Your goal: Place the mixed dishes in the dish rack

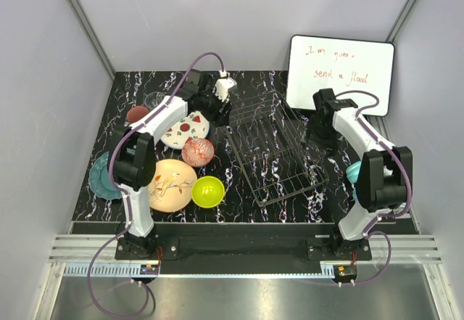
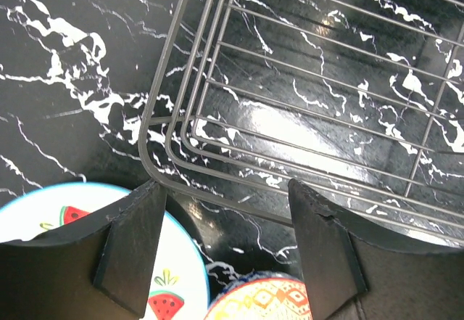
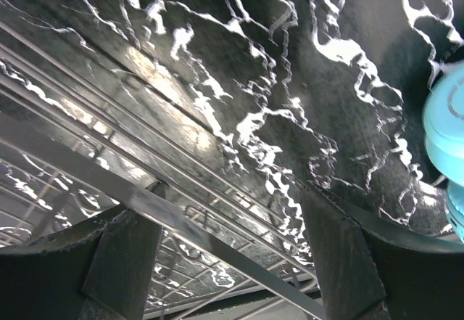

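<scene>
left hand (image 2: 221, 193), spread wide, beside dish rack (image 1: 275, 152) corner

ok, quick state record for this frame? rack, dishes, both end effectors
dish rack: mid-table, no dishes inside
dishes left of rack: watermelon plate, patterned bowl, peach plate, lime-green bowl, teal plate, pink mug, clear glass
left end effector: open, empty, by rack's far-left corner
right end effector: open, empty, at rack's right rim
</scene>
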Tool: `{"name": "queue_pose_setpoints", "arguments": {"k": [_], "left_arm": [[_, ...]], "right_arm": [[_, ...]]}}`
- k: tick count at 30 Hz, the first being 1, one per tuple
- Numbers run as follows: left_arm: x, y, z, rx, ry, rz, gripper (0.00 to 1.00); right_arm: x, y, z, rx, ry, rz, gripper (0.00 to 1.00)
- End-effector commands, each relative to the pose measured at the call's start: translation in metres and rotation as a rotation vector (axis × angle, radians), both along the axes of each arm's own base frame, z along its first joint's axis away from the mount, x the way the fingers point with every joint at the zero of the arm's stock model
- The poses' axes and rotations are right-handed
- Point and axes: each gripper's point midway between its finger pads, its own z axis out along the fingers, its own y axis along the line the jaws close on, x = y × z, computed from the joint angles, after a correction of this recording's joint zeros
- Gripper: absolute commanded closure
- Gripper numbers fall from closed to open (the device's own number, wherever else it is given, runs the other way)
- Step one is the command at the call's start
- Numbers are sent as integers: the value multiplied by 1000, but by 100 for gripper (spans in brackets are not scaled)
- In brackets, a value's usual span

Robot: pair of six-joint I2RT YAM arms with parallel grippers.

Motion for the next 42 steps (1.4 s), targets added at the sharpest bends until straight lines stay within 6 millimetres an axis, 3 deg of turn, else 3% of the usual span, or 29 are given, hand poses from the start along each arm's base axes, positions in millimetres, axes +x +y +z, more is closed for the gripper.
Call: {"name": "queue_pose_setpoints", "arguments": {"k": [1, 9, 15, 17, 19, 20, 22, 25, 26, 28, 29, 30, 31, 32, 33, 34, 35, 38, 39, 40, 41, 42], "left_arm": [[-42, 8, 1, 17, 84, -75, 32], [-74, 13, -5, 18, 159, -86, 34], [-99, 18, -15, 38, 229, -88, 37], [-104, 20, -16, 42, 244, -83, 38], [-110, 23, -17, 51, 258, -76, 39], [-112, 25, -19, 58, 262, -71, 39], [-112, 31, -21, 83, 260, -48, 41], [-99, 37, -12, 115, 206, -20, 42], [-85, 36, 2, 104, 161, -6, 41], [-66, 33, 15, 82, 124, 6, 41], [-45, 27, 42, 49, 53, 16, 40], [-34, 23, 43, 45, 49, 18, 39], [-25, 18, 53, 30, 26, 16, 39], [-8, 11, 83, -3, -45, 9, 39], [1, 5, 84, -12, -43, 6, 39], [6, -2, 96, -41, -55, -12, 38], [17, -8, 128, -78, -121, -17, 38], [32, -24, 151, -151, -173, -47, 34], [37, -28, 144, -158, -171, -55, 32], [39, -32, 139, -163, -170, -69, 32], [44, -36, 134, -163, -181, -79, 31], [50, -39, 114, -145, -160, -88, 31]], "right_arm": [[48, -9, 6, -18, -104, -14, 18], [109, -2, 6, 2, -158, 17, 17], [153, 17, 18, 76, -207, 45, 7], [176, 28, 35, 122, -274, 81, 0], [187, 34, 50, 147, -305, 99, 0], [203, 38, 72, 150, -361, 108, 0], [205, 49, 101, 172, -390, 147, 0], [192, 51, 133, 159, -441, 168, 0], [178, 50, 151, 138, -467, 166, 0], [161, 49, 165, 111, -482, 173, 0], [140, 50, 173, 107, -486, 184, 0], [129, 51, 175, 103, -484, 185, 0], [112, 48, 157, 84, -434, 180, 0], [93, 49, 174, 90, -473, 174, 0], [79, 46, 172, 91, -464, 160, 0], [53, 44, 167, 102, -454, 151, 0], [39, 41, 164, 105, -443, 133, 0], [-9, 28, 148, 109, -396, 53, 0], [-20, 28, 142, 125, -380, 21, 0], [-36, 28, 123, 134, -319, 9, 0], [-45, 27, 122, 147, -318, -5, 0], [-51, 29, 115, 166, -301, -33, 1]]}}
